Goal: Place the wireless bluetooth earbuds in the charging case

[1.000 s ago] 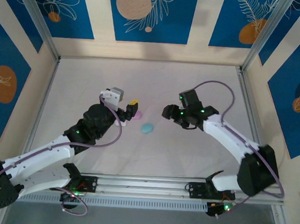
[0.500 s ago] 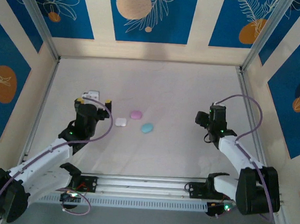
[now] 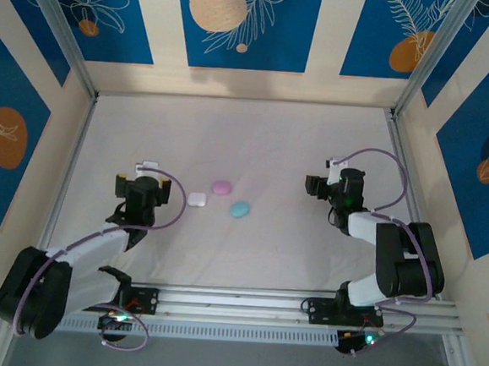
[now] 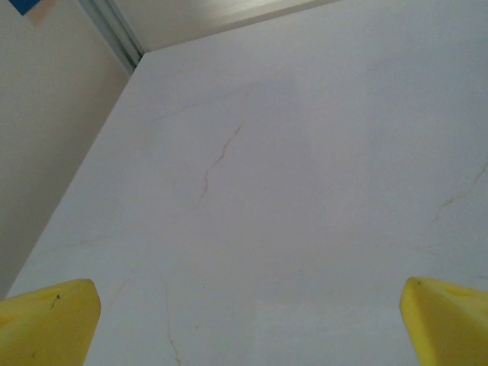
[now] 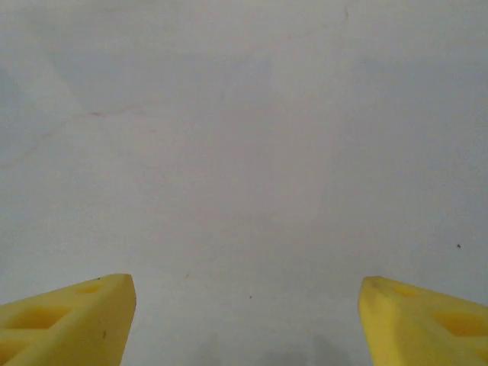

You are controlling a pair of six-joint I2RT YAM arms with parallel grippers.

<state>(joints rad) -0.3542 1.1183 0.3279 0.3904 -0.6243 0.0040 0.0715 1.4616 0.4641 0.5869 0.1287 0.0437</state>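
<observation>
Two arms sit folded low over the table (image 3: 274, 134), elbows bent close to their bases. At the left, the left gripper (image 4: 244, 329) faces bare tabletop beside the left wall, its yellow fingers (image 4: 47, 320) spread wide with nothing between them. The right gripper (image 5: 245, 320) (also spread wide and empty) faces bare surface toward the right side.

Between them, well apart from both, lie three small, smooth oval cases near one another: one white case (image 3: 196, 200), one pink case (image 3: 221, 186), one light blue case (image 3: 240, 209). They are too small to tell what is inside.
</observation>
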